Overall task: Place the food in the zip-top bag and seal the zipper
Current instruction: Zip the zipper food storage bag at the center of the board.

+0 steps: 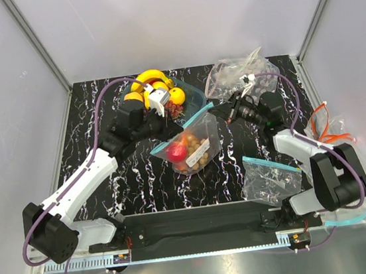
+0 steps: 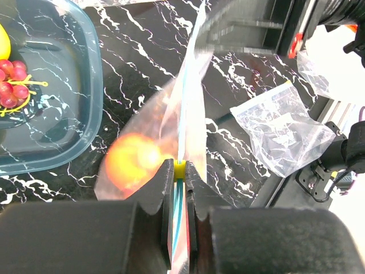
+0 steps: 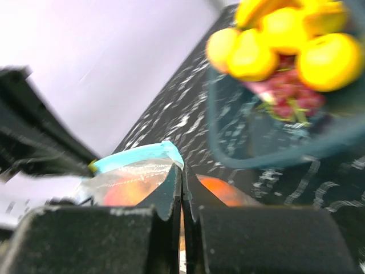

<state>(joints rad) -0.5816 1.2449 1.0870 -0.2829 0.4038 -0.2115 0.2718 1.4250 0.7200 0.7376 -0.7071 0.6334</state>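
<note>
The zip-top bag [image 1: 191,150] hangs over the middle of the table and holds a red apple [image 1: 177,151] and a tan nut cluster [image 1: 197,154]. Its light-blue zipper [image 1: 183,129] runs diagonally along the mouth. My left gripper [image 1: 159,144] is shut on the zipper's middle; in the left wrist view it [image 2: 179,169] pinches the strip [image 2: 181,123] at a small yellow slider. My right gripper [image 1: 218,110] is shut on the bag's right corner, and in the right wrist view [image 3: 182,171] the strip [image 3: 134,157] curls beside it. Yellow fruits, a banana [image 1: 150,75], an orange and grapes stay in the bowl [image 1: 194,95].
A wrinkled clear bag [image 1: 234,74] lies at the back right. Another clear bag with a blue strip [image 1: 268,180] lies at the front right, also in the left wrist view [image 2: 282,134]. A bag with orange strips [image 1: 329,129] sits beyond the table's right edge.
</note>
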